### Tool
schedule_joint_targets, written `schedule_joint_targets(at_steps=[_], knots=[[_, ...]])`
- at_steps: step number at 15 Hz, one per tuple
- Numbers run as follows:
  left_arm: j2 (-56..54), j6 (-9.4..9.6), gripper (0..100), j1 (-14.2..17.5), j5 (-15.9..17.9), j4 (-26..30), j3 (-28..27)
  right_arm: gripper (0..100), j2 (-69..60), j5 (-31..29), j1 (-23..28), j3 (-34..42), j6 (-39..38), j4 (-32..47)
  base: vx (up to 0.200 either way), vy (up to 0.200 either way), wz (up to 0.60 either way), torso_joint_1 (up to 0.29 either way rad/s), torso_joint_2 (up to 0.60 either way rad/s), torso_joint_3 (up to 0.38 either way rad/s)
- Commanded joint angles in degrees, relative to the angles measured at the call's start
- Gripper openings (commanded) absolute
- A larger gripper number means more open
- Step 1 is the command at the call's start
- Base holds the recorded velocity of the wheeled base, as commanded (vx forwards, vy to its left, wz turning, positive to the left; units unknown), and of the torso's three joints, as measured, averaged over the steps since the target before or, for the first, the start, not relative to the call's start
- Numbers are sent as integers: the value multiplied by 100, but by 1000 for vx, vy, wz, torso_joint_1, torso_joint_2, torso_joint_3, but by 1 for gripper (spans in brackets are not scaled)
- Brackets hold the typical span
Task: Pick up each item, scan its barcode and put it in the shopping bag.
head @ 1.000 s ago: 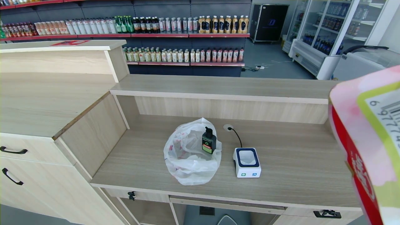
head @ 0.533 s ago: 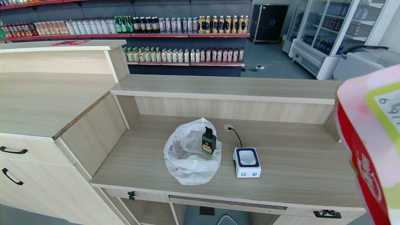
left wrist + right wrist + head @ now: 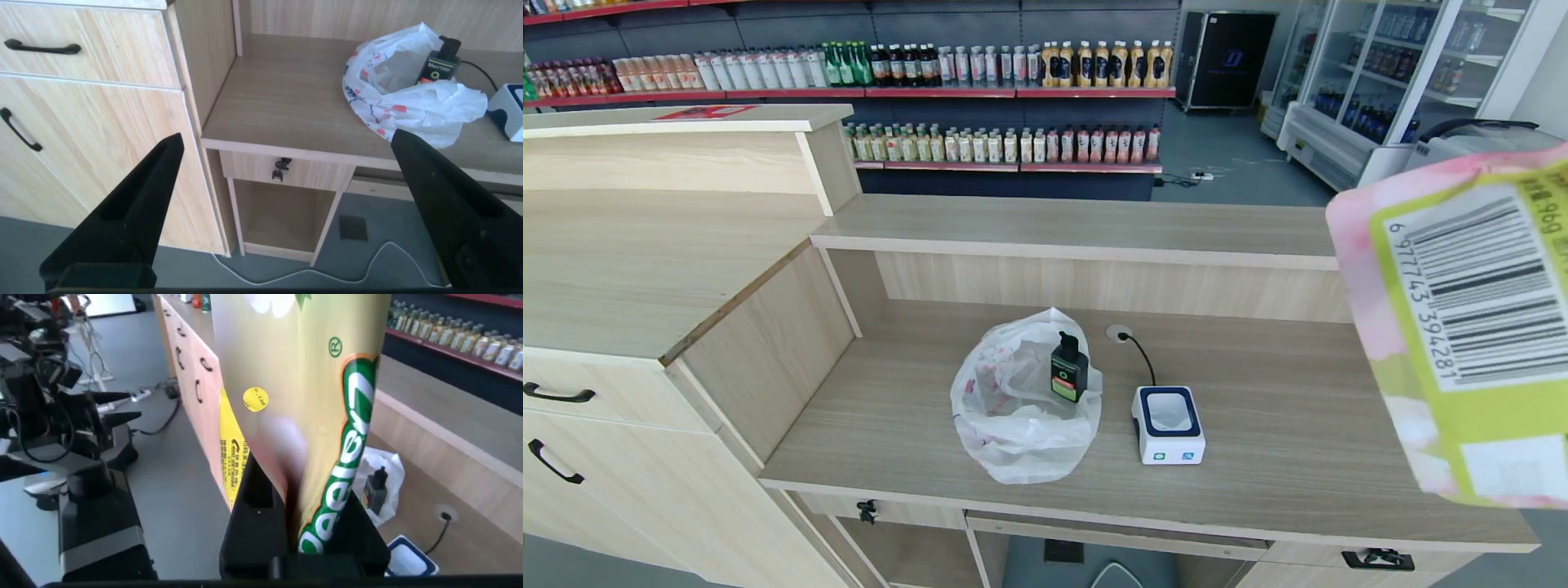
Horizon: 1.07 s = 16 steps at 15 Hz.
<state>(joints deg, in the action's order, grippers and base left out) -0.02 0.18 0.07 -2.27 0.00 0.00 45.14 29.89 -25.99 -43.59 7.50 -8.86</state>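
- Here's the snack packet point(image 3: 1462, 327), up in the air on the robot's right and close to the head camera. It is tilted, with its barcode panel turned towards that camera.
- It hangs over the right end of the worktop point(image 3: 1298, 408), well apart from both scanner and bag.
- The right gripper point(image 3: 304, 539) has it: the dark fingers point(image 3: 255, 506) are clenched on the packet's lower end, and the packet rises upright out of them.
- The scanner point(image 3: 1168, 423) sits on the worktop with its window facing up, and a black cable point(image 3: 1137, 353) runs back to a hole in the surface.
- Just beside it, on the left, is the white shopping bag point(image 3: 1021, 425), mouth open and slumped on the worktop.
- A black pump bottle point(image 3: 1068, 371) stands upright in the bag, at the side nearest the scanner.
- The left gripper point(image 3: 286, 212) is raised in front of the worktop's left corner, fingers spread wide with nothing between them.
- Beyond them is a small drawer point(image 3: 280, 167) under the worktop's edge.
- Behind it all are shelves of drinks bottles point(image 3: 931, 65) and a glass-door fridge point(image 3: 1380, 82).
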Motion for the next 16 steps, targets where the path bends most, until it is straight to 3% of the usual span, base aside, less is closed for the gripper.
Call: schedule_joint_targets(at_steps=[1,4,8,12,16], knots=[[2,-1,100,1,-2,0,0,0,293,-809,463,272,498,-89,0,0,0,0,0,0],[2,-1,100,1,-2,0,0,0,733,-2198,929,606,867,-687,0,0,0,0,0,0],[2,-1,100,1,-2,0,0,0,1181,-2761,1861,1397,1254,-1856,0,0,0,0,0,0],[2,-1,100,1,-2,0,0,0,1577,-2910,1764,1397,1509,-1926,0,0,0,0,0,0],[2,-1,100,1,-2,0,0,0,1796,-3051,1746,1477,2379,-1882,0,0,600,2,4,2]])
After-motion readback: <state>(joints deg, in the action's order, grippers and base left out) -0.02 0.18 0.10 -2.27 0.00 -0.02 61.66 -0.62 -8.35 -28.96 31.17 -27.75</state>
